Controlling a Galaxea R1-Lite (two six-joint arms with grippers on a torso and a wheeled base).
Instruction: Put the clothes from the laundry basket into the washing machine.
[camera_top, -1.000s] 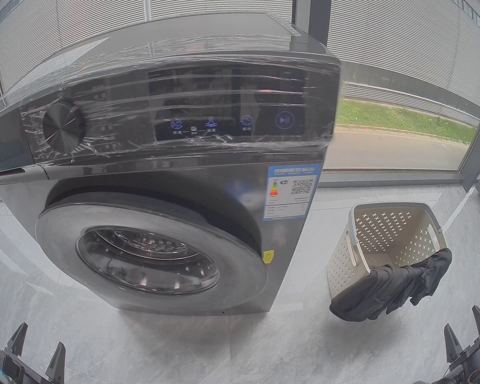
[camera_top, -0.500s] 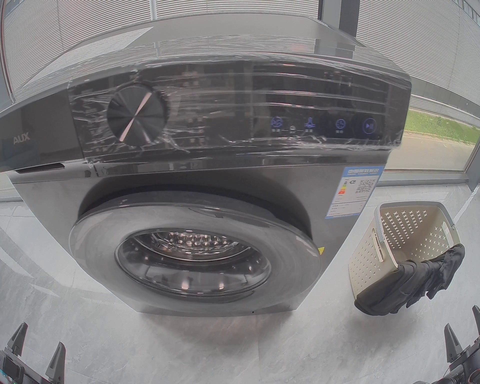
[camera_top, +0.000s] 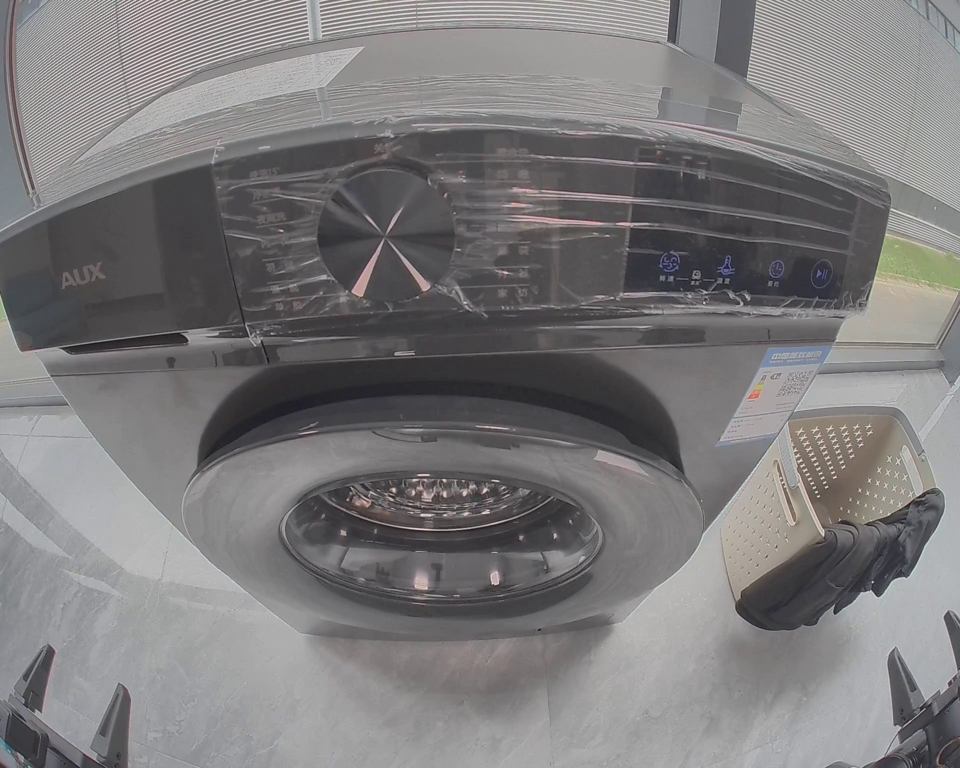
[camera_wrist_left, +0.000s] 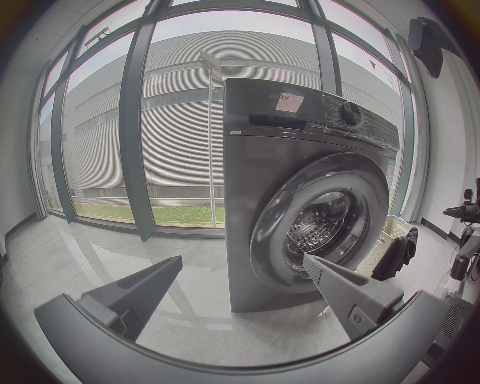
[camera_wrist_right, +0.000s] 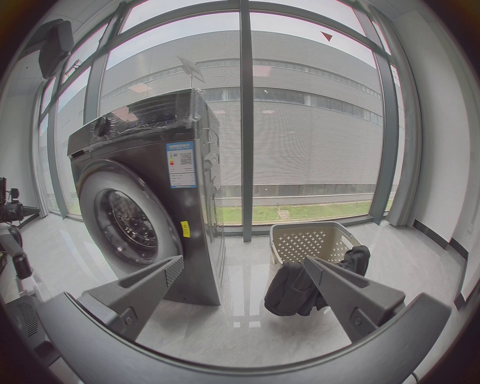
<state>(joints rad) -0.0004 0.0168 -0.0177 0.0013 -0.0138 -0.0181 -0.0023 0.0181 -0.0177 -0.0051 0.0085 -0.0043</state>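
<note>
Left gripper (camera_top: 78, 690) and right gripper (camera_top: 925, 660) sit low, fingers wide, empty. Dark clothes (camera_top: 840, 575) drape over the basket (camera_top: 775, 500) rim, right of the washer (camera_top: 150, 430). The door (camera_top: 440, 520) looks shut, so open it first, then pinch the bunched fold at the rim.

Left claw (camera_top: 80, 688) held low, jaws apart; right claw (camera_top: 925, 652) likewise.
</note>
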